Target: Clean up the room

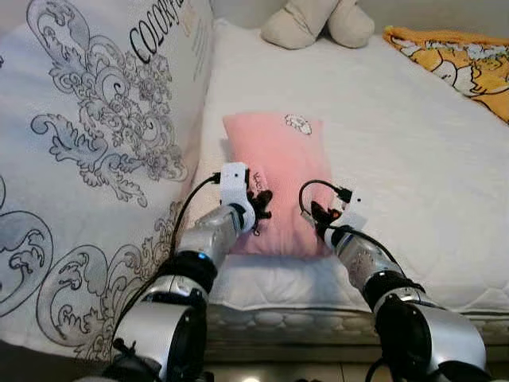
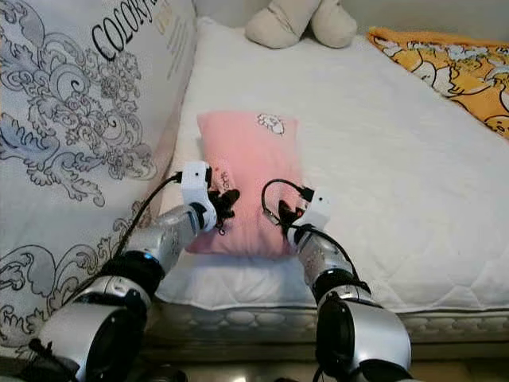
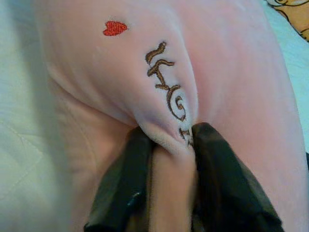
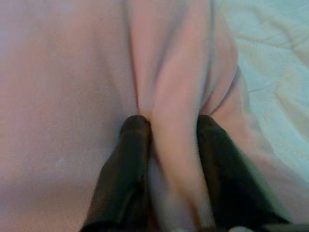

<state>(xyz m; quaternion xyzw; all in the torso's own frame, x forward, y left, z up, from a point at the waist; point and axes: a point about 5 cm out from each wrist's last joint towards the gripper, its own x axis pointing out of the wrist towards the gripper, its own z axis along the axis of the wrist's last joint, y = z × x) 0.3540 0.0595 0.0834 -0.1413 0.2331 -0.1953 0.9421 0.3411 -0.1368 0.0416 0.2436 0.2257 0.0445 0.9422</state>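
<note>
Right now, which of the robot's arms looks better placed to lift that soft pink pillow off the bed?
Neither alone, probably both: the left gripper and right gripper each pinch a fold at the near end of the soft pink pillow on the white mattress.

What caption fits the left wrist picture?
Left gripper pinching a fold of the pink pillow on the bed.

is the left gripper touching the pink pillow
Touching. In the left wrist view the left gripper pinches a fold of the pillow between its fingers.
</note>
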